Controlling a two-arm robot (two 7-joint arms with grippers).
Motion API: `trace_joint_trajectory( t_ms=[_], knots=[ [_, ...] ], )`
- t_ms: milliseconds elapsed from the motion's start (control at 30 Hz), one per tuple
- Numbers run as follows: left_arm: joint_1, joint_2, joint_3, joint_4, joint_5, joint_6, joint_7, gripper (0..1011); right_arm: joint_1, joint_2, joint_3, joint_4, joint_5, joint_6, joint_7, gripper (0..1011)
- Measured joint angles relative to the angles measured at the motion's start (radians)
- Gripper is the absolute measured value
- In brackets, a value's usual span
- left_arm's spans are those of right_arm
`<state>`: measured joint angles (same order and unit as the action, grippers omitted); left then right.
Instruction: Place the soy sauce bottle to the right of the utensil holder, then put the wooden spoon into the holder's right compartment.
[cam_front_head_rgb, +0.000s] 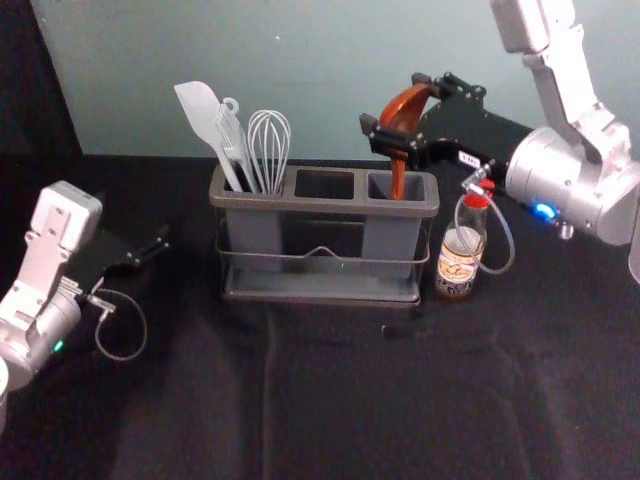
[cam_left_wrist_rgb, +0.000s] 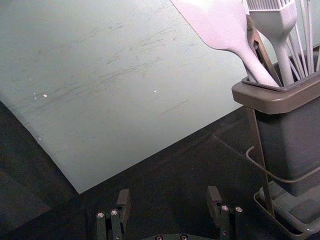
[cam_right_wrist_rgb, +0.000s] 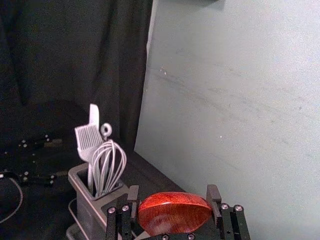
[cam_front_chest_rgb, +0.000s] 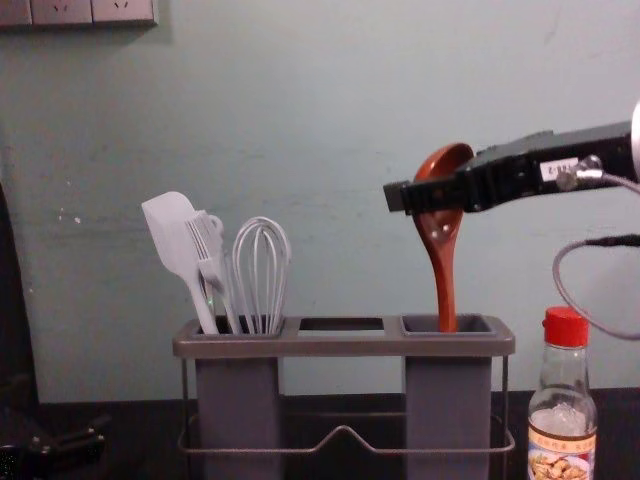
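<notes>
In the head view my right gripper (cam_front_head_rgb: 402, 128) is shut on the head of the wooden spoon (cam_front_head_rgb: 405, 110), above the utensil holder's (cam_front_head_rgb: 325, 205) right compartment. The spoon's handle (cam_front_chest_rgb: 445, 290) points down, its lower end inside that compartment's opening. In the right wrist view the spoon's head (cam_right_wrist_rgb: 174, 212) sits between the fingertips of my right gripper (cam_right_wrist_rgb: 174, 205). The soy sauce bottle (cam_front_head_rgb: 461, 245), red-capped, stands upright just right of the holder. My left gripper (cam_front_head_rgb: 150, 250) is parked left of the holder; in the left wrist view the left gripper (cam_left_wrist_rgb: 167, 202) is open and holds nothing.
A white spatula (cam_front_chest_rgb: 180, 240), a brush (cam_front_chest_rgb: 212, 265) and a whisk (cam_front_chest_rgb: 262, 270) stand in the holder's left compartment. Behind the dark cloth-covered table (cam_front_head_rgb: 330, 400) rises a pale green wall (cam_front_head_rgb: 320, 60). The right gripper's cable loops near the bottle.
</notes>
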<state>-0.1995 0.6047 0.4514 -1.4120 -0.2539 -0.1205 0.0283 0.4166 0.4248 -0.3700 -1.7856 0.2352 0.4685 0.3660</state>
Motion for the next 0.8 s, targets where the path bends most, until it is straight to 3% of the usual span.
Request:
trace_joint_trajectory(
  t_ms=[800],
  knots=[
    [0.0,0.0,0.0,0.0,0.0,0.0,0.0,1005,-0.044,-0.011,-0.019,0.045,-0.001,0.012,-0.011,841]
  ],
)
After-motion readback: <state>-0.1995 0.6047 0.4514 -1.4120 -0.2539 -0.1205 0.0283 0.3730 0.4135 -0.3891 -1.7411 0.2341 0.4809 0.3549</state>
